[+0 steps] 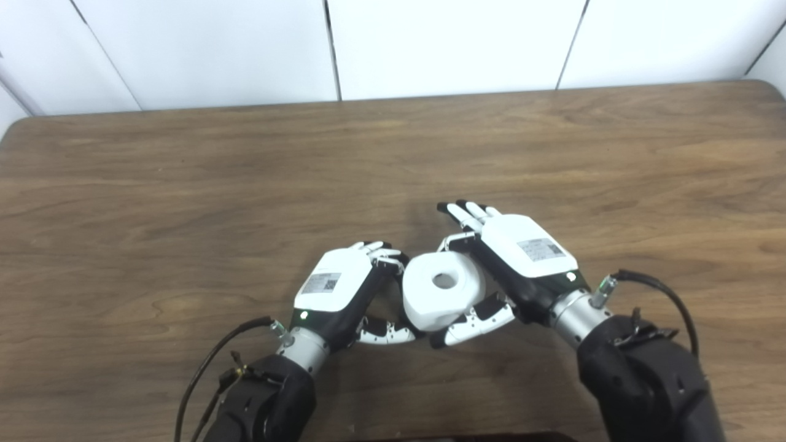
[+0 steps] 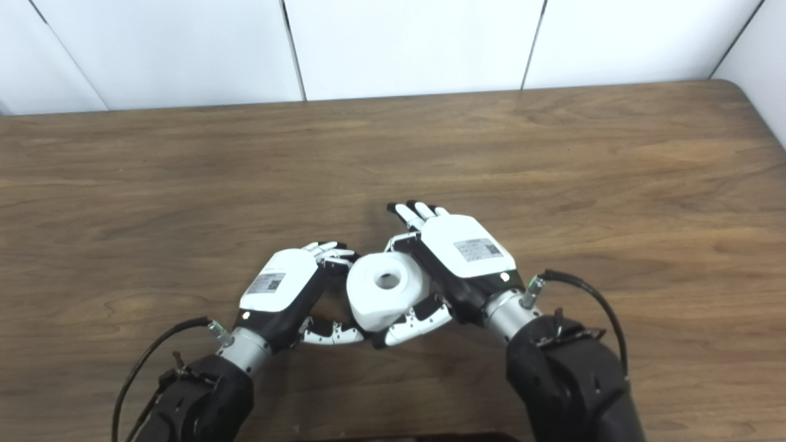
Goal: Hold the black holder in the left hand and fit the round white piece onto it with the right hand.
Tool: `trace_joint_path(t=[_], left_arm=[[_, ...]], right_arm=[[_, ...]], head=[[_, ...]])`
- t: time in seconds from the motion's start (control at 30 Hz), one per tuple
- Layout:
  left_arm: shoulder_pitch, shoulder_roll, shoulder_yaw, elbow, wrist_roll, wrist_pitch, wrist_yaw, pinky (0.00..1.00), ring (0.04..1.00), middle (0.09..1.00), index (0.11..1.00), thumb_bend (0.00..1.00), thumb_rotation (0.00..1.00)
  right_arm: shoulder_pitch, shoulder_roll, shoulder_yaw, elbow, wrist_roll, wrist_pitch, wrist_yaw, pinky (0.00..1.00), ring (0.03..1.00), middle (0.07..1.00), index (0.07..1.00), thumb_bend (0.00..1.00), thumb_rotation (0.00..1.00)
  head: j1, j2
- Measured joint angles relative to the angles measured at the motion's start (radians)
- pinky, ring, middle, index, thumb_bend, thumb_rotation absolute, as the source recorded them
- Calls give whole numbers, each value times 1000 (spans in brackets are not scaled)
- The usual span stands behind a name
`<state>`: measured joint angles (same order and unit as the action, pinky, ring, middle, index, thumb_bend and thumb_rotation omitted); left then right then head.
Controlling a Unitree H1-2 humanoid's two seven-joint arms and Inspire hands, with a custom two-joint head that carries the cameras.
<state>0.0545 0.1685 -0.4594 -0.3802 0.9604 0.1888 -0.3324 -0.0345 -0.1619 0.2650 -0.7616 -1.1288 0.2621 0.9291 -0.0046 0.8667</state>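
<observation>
1. While both arms are coming in from the near edge, the two robot hands are meeting just in front of the robot, over the near middle of the brown wood-grain tabletop (image 1: 184,184).
2. Round white piece with a hole in its top face (image 1: 443,291): it is sitting between the two hands, hole facing up toward the cameras.
3. Right robot hand (image 1: 516,258): it is cupping the white piece from the right side. Its thumb (image 1: 476,322) is curling under the near lower edge of the piece, and one finger is lying against the far upper edge. The other fingers (image 1: 463,212) are pointing away, out past the piece and not touching it. So this hand is pinching the white piece between thumb and finger.
4. Left robot hand (image 1: 338,288): it is lying just left of the white piece, back of the hand turned up, fingers curling in toward the piece and the thumb (image 1: 387,333) reaching along the near side below it.
5. Black holder: I cannot make it out in either view. The space inside the left hand's fingers is looking dark, but hand parts and holder are not separable there, so I cannot tell whether this hand is gripping anything.
6. White panelled wall (image 1: 430,43) is running behind the far edge of the tabletop.
</observation>
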Motion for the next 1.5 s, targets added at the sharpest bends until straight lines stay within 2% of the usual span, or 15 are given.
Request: trace_joint_path(t=[0.13,0.53,0.73,0.8,0.87,1.0,1.1,1.5], left_arm=[[-2,-2,-1,1,0,1,0,915,898,804,488,521,52],[-12,-7,-2,20,-2,-3,8,915,902,808,488,521,52],[-21,-12,-6,29,-2,-1,8,914,901,809,488,521,52],[-22,-14,-6,31,-2,-1,8,915,900,810,488,521,52],[-23,-14,-6,31,-1,-1,8,918,902,812,488,521,53],[-23,-15,-7,32,0,0,8,913,901,812,488,521,53],[-25,-15,-8,32,0,1,8,915,902,811,488,521,53],[-27,-17,-9,32,1,3,6,913,903,810,488,521,53]], right_arm=[[-32,-2,-13,-4,-2,9,69,1000,1000,1000,954,1000,415],[-61,-3,-35,-7,-7,8,130,1000,1000,1000,948,1000,465],[-75,-3,-52,-2,-3,12,152,1000,1000,1000,953,1000,433],[-84,-3,-61,-3,6,29,175,1000,1000,1000,958,1000,440],[-107,-4,-75,-10,25,69,233,1000,1000,1000,955,1000,468],[-160,-53,-63,-36,66,130,238,1000,1000,1000,914,1000,474],[-214,-85,-57,-68,79,149,238,1000,1000,1000,905,1000,462],[-236,-96,-52,-69,90,157,238,1000,1000,1000,911,1000,448]], head=[[0,-2],[5,-11],[9,-12],[9,-12],[14,-11],[14,-11],[14,-11],[14,-11]])
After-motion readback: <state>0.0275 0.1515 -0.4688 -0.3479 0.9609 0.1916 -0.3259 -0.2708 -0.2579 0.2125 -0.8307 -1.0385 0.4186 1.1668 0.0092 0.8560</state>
